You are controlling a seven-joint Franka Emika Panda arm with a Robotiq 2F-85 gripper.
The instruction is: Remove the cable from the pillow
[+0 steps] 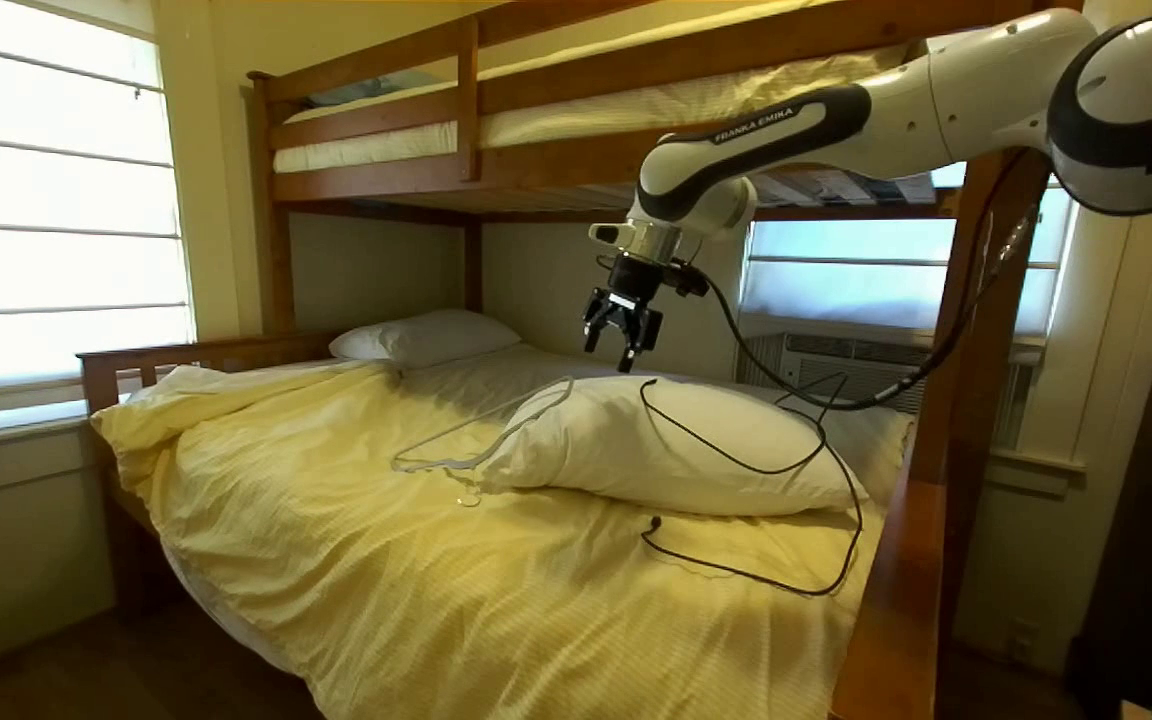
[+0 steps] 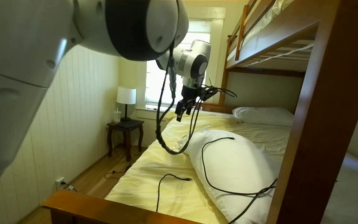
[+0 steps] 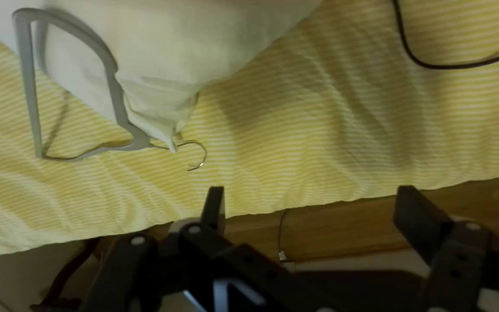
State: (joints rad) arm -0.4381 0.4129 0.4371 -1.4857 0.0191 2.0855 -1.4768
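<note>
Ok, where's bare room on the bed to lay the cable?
Bare: the yellow cover between the gray hanger and floor, plus the sheet between near pillow and far pillow. Crowded: the near pillow's end by the bedpost, where strands of cable cross, and its opposite end, overlapped by the hanger.

White arm (image 1: 981,85) is seen here, shell (image 2: 17,37) smooth and glossy, joints (image 1: 1148,78) rounded, trimmed in black bands (image 2: 126,29). On forearm band (image 1: 841,110), "FRANKA EMIKA" (image 1: 754,124) is picked out in pale capitals. Shell pitted with small recesses (image 2: 51,64). Now wrist view: black gripper (image 3: 311,190) made out, all angular linkages (image 3: 245,264), studded with pale round screw heads (image 3: 137,240), fingers (image 3: 420,216) blunt, square-edged. And black arm cable (image 2: 158,134) spotted, strung outside shell, wrapped over one stretch in greyish sleeve (image 2: 172,79).
</note>
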